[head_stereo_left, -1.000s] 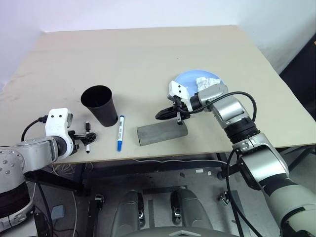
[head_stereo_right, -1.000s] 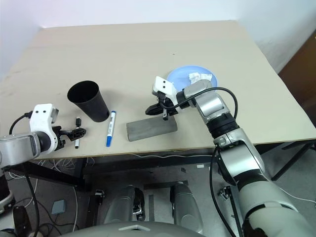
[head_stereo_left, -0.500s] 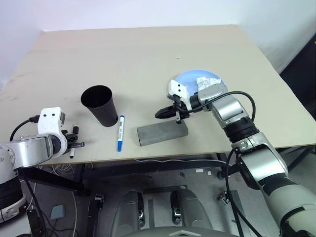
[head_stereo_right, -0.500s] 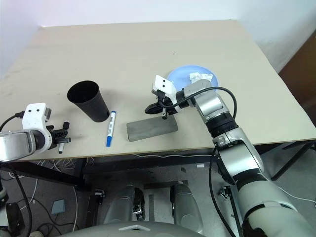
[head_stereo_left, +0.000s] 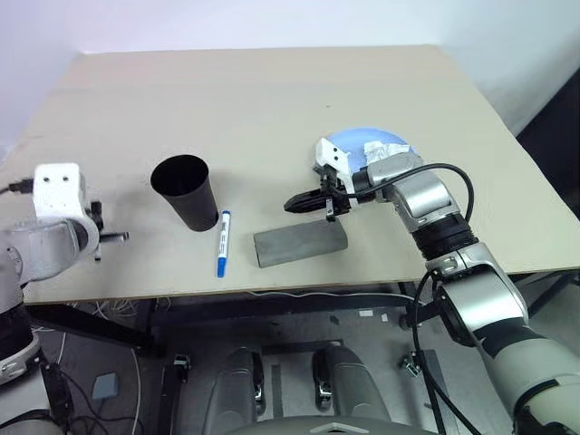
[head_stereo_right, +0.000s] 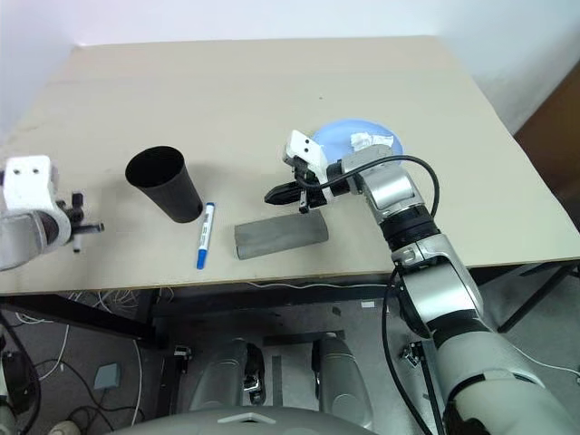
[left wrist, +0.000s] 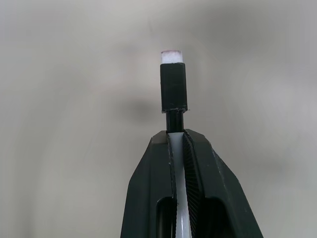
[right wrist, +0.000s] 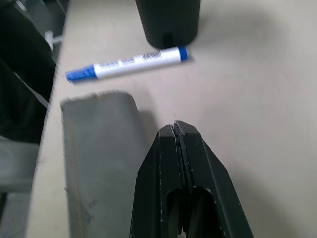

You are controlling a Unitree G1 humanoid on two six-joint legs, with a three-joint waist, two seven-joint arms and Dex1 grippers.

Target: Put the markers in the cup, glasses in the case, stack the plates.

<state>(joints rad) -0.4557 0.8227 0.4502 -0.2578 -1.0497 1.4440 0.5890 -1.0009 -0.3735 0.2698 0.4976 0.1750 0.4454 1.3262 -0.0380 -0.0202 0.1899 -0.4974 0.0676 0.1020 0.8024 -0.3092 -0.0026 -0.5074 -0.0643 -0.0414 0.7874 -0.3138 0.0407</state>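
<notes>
— Markers first: what changed with the thin white marker with the black cap (left wrist: 174, 94)?

— A second ago it lay on the beige wooden table (head_stereo_left: 272, 100) to the left of the tall black tapered plastic cup (head_stereo_left: 186, 192), with the left gripper (left wrist: 177, 141) spread around it. Now those fingers are clamped on its white barrel, and it has been lifted off the table, farther left of the cup.

— So 1 of 2 markers is in hand?

— Yes. My guess is the carry to the cup comes next. The thicker white marker with blue cap and ends (head_stereo_left: 221, 243) has not moved, lying just right of the cup.

— And farther right of the cup?

— The grey felt-like rectangular case (head_stereo_left: 300, 244) lies closed. The right gripper (right wrist: 175, 130), fingers pressed together on nothing I can see, hovers above the case's right end, barely changed. Beyond it sits the light blue round plate (head_stereo_left: 353, 143) with crumpled white tissue (head_stereo_left: 374, 150). I cannot pick out the glasses.
</notes>
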